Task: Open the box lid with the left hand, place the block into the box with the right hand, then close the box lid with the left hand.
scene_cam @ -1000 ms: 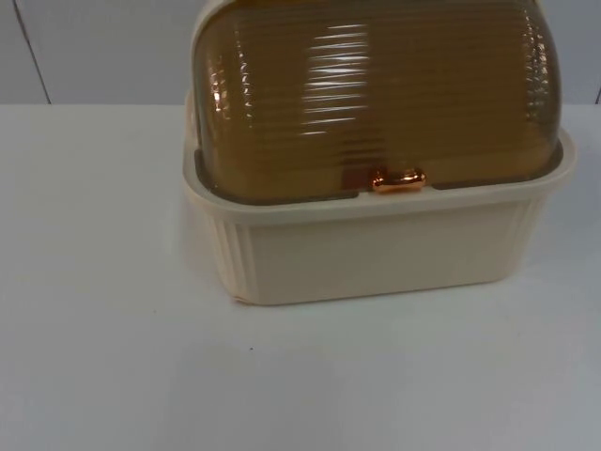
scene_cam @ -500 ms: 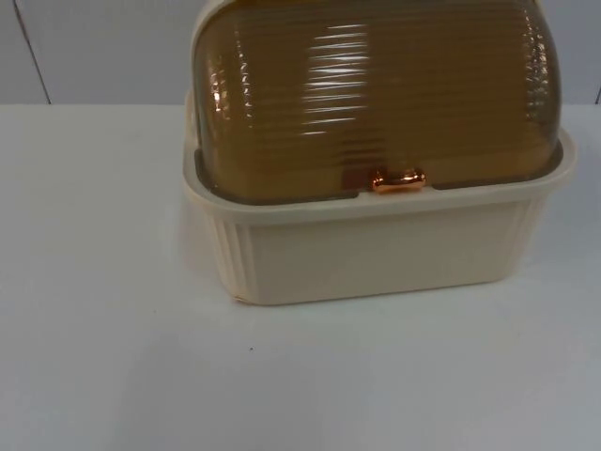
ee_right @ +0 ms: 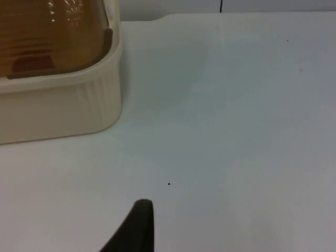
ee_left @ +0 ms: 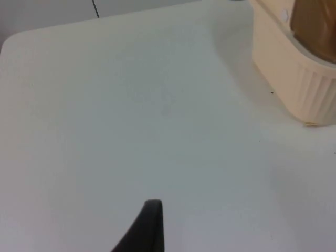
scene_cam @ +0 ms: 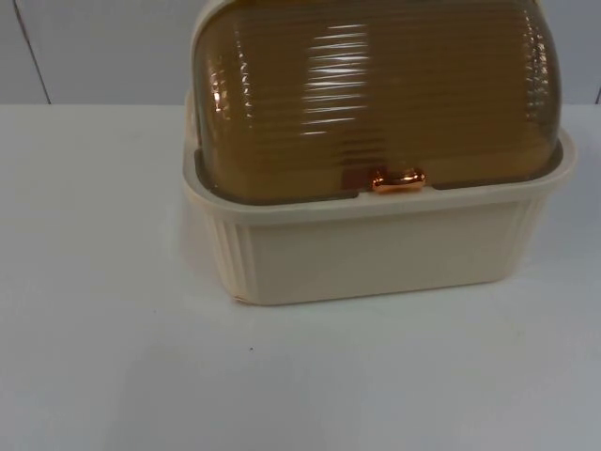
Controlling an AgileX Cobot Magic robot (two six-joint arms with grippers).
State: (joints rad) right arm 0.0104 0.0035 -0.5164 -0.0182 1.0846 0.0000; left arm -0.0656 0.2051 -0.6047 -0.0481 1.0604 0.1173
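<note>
Top view, near to far: bare table [scene_cam: 113, 376], then your cream box [scene_cam: 376, 254], amber lid [scene_cam: 376, 94] shut, copper latch [scene_cam: 398, 180] at front. Left gripper [ee_left: 149, 226] & right gripper [ee_right: 137, 226] over table beside box; finger spread can't tell.

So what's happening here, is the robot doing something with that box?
Nothing is being handled right now. A cream box sits on the white table with its ribbed amber lid shut, the small copper handle at its front edge untouched. The left gripper hangs over bare table to one side of the box, the right gripper to the other. Both arms wait.
</note>
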